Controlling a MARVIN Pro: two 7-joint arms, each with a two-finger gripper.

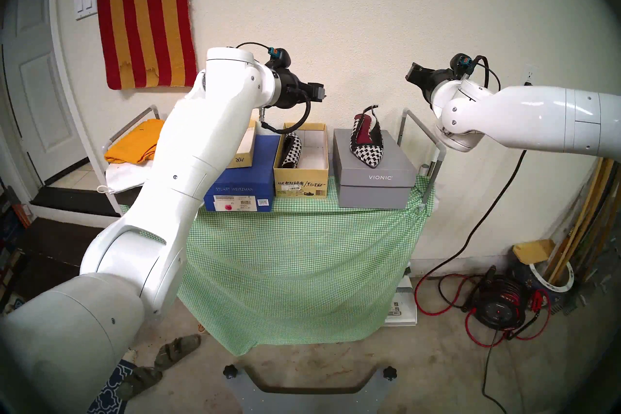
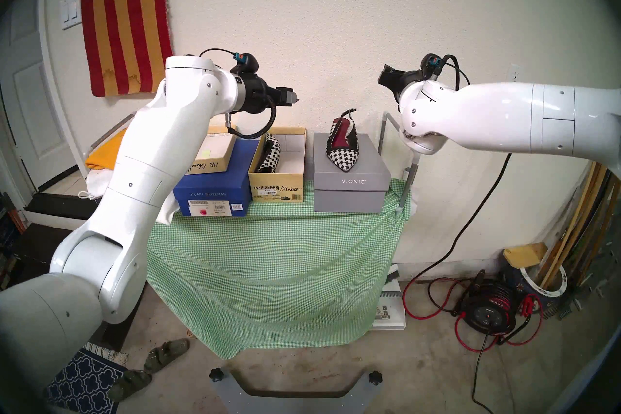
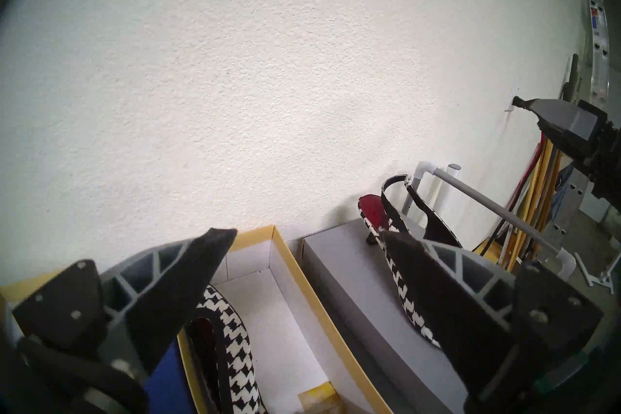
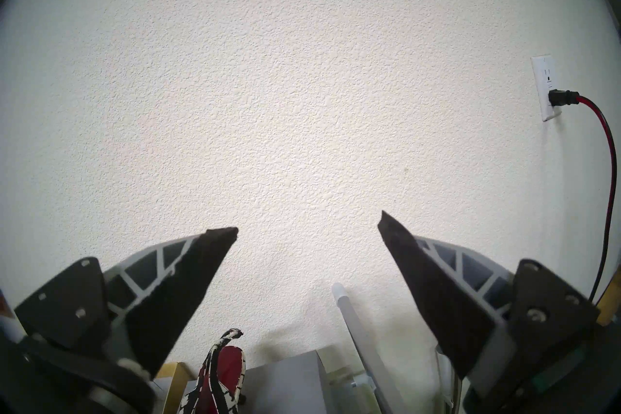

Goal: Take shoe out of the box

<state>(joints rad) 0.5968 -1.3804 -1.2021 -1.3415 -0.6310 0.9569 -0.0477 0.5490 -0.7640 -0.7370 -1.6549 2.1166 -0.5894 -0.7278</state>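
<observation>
Cream textured wall behind, bare concrete floor below; between them our desk (image 1: pixel 302 235), draped in green checked cloth, carries three boxes in a row. We take the tan box (image 1: pixel 301 181) as landmark: open-topped, white inside, handwriting and a barcode label on its front.

One checkered shoe (image 1: pixel 291 149) lies inside the tan box along its left wall, toe toward us; the right half of the box is bare. Its mate (image 1: pixel 367 142) already stands on the grey box (image 1: pixel 374 179) just right of the tan box. A blue box (image 1: pixel 242 188) sits touching the tan box's left side, with a shallow tan lid (image 1: pixel 243 151) on top of it.

Handling, as we judge it: the shoe looks light, with a stiff sole and a soft woven upper. The thin heel strap would likely flex or slip. Better to pinch across the upper's rim at mid-length, one finger inside the opening; the box wall crowds the outer side, so the approach should come from above.

Our left claw (image 3: pixel 307 235) hangs above the tan box, tilted slightly down, spread wide, nothing between its fingers and touching nothing. Our right claw (image 4: pixel 307 225) sits up and to the right of the tan box, pointed level at the wall, likewise spread wide and empty.
</observation>
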